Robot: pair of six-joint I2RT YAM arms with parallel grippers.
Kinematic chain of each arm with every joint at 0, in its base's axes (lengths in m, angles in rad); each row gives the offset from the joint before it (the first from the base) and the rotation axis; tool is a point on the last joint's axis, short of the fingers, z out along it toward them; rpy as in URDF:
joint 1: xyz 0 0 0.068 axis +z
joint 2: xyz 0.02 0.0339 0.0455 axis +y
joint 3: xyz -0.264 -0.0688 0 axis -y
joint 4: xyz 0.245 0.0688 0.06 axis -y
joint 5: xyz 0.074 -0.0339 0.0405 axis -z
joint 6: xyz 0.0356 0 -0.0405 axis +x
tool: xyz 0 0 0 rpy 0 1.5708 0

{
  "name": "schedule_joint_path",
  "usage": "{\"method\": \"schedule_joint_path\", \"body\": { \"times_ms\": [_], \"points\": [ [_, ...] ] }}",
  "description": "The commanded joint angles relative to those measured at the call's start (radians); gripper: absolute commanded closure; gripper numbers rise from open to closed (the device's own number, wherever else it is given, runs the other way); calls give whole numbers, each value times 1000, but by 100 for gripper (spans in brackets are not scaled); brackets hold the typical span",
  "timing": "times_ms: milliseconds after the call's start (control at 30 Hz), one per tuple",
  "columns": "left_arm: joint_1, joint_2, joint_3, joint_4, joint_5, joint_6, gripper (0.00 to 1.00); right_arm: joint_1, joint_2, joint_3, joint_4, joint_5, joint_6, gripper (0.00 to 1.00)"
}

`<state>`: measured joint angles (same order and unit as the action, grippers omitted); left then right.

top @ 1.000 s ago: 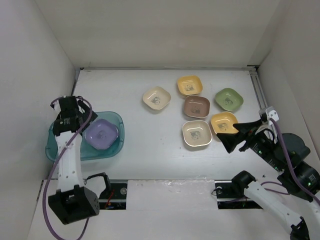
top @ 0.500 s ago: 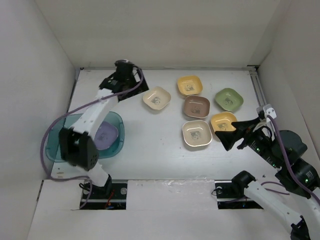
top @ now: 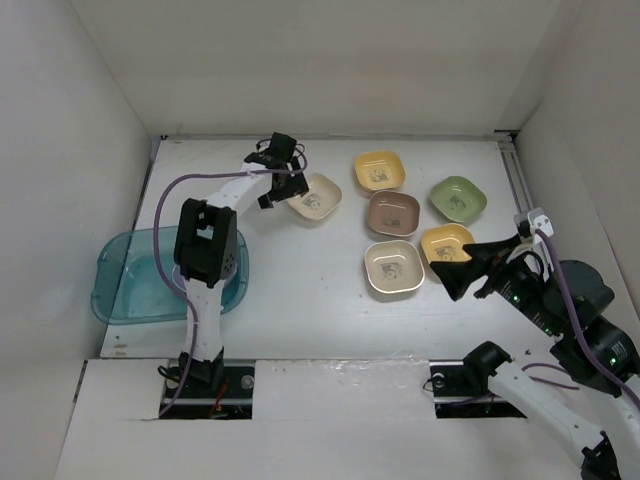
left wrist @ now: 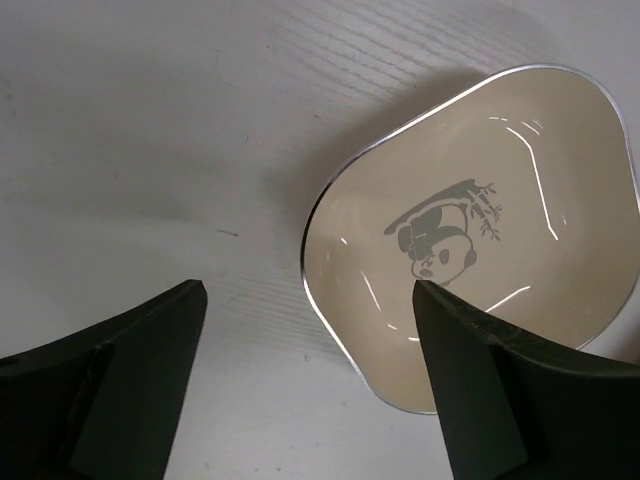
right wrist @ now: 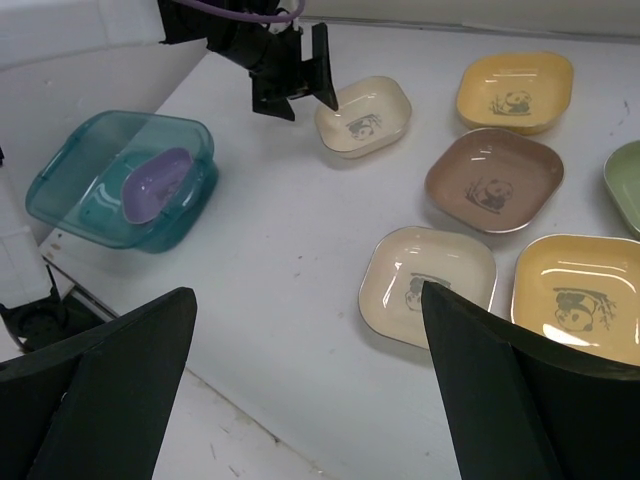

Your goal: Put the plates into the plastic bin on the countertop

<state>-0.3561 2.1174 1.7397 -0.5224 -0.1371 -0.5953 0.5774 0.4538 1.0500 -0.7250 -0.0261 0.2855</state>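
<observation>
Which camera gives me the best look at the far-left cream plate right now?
Left wrist: the cream plate is close up, its rim and panda print sharp, though it is partly cropped. Top external shows it small, from above; right wrist shows it distant and oblique.

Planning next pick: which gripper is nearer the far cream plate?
Left. The left gripper is over the far cream plate's rim; the right gripper sits by the near yellow plate.

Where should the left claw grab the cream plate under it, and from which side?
Likely its left rim, from above, one finger inside, one outside: the cream plate lies flat and shallow, and that rim sits within the open left claw.
</observation>
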Motion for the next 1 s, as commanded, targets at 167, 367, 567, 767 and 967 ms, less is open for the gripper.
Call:
{"method": "schedule_joint_path", "body": {
  "times_ms": [167, 367, 567, 767, 967],
  "points": [
    [19, 39, -63, 73, -7, -32, 68, 6, -4, 24, 30, 14, 11, 0],
    [72, 61, -62, 90, 2, -12, 70, 6, -13, 24, 21, 14, 11, 0],
    [72, -90, -94, 74, -54, -34, 100, 6, -14, 15, 21, 14, 11, 0],
    [196, -364, -117, 46, 7, 11, 100, 6, -4, 15, 21, 14, 11, 0],
    [284, -621, -273, -53, -159, -40, 100, 6, -4, 15, 33, -8, 11, 0]
  ]
}}
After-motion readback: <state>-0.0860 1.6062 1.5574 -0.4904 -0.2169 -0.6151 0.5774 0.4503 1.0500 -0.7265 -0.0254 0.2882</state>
